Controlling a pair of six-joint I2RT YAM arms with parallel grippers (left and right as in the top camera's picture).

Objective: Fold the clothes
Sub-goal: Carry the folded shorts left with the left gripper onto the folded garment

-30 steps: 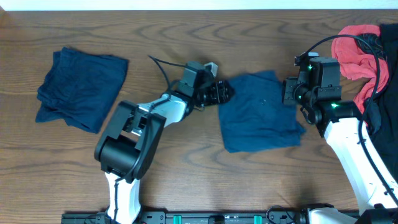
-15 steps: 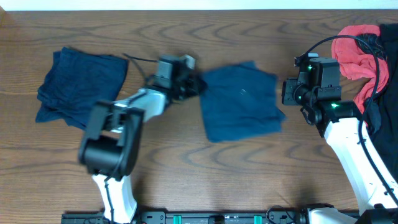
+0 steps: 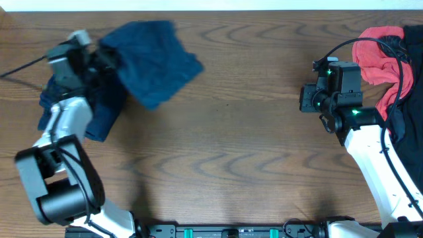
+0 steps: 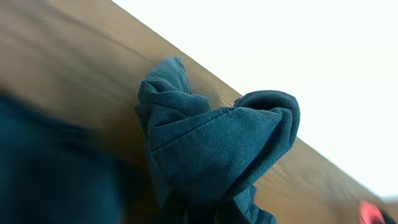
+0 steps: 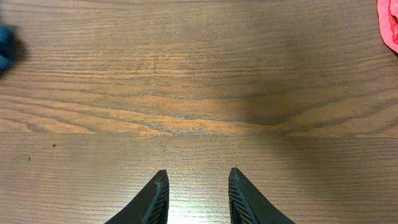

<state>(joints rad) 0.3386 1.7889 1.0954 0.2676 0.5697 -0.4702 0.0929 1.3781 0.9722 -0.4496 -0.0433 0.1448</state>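
No text, label, brand, number or sign can be read in any of the three views.

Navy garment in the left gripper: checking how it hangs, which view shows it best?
Overhead: the whole navy garment shows, spread from the left gripper. Left wrist shows only bunched cloth up close; right wrist, just a blue blur at its edge.
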